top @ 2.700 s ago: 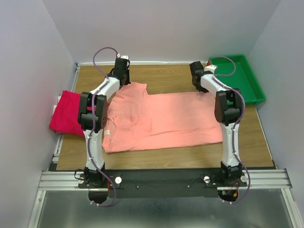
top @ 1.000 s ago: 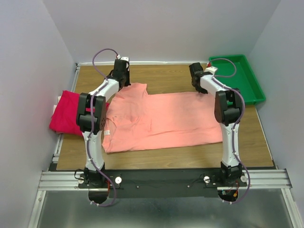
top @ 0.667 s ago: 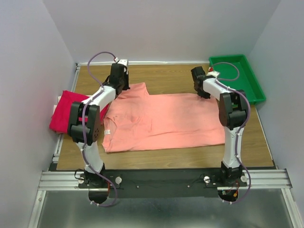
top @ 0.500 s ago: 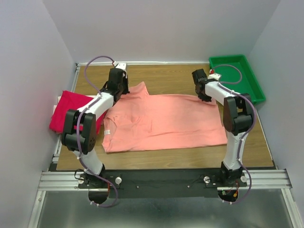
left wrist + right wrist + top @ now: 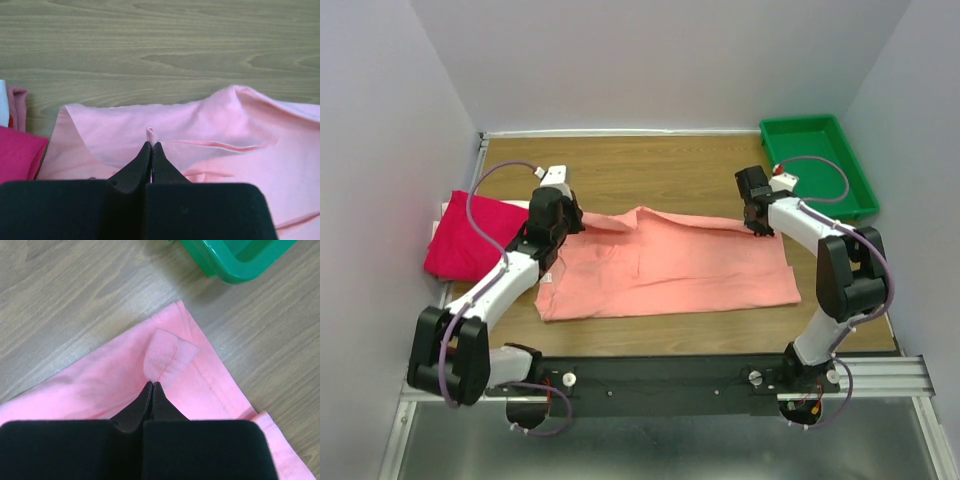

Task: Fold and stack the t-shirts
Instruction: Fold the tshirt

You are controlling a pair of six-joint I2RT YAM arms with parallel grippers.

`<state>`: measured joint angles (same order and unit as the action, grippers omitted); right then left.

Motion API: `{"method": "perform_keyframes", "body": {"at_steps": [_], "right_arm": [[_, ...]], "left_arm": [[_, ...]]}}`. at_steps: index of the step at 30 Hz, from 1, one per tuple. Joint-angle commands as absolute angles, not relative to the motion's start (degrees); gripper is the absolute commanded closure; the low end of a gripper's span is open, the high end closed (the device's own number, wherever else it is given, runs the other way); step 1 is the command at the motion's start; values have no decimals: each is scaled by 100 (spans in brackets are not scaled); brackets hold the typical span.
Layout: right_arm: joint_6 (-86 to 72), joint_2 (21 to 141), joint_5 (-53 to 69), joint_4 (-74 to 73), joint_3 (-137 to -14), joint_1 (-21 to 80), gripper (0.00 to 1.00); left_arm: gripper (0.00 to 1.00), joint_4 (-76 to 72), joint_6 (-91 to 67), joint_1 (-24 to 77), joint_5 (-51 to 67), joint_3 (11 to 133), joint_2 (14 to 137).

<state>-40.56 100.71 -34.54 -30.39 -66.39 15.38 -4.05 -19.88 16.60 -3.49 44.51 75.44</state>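
Salmon t-shirt (image 5: 670, 270), far edge pinched in left claw (image 5: 151, 145) and right claw (image 5: 152, 385), has seemingly folded nearer.

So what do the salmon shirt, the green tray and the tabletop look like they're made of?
Salmon t-shirt: soft matte cloth, probably cotton jersey; it creases, folds over and shows stitched hems.
Green tray: moulded plastic by the look, slightly glossy, with a smooth rounded rim.
Table: matte wood-grain surface; whether it is laminate or solid wood cannot be told.

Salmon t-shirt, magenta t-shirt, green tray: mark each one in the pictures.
salmon t-shirt (image 5: 670, 275), top view, flat middle of the cloth
magenta t-shirt (image 5: 460, 240), top view, middle of the cloth
green tray (image 5: 800, 122), top view, far rim
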Motion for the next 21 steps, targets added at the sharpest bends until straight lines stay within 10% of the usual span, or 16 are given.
{"method": "perform_keyframes", "body": {"at_steps": [1,21], "right_arm": [[-4219,9529,-3331,-2874,-6250,1582,100],[-3859,8165,-3428,-2900,-5440,1582,99]], "left_arm": [[100,-747,-2408,1723,-545,3886,6909],[100,457,-3955,1749,-1107,3129,4922]]}}
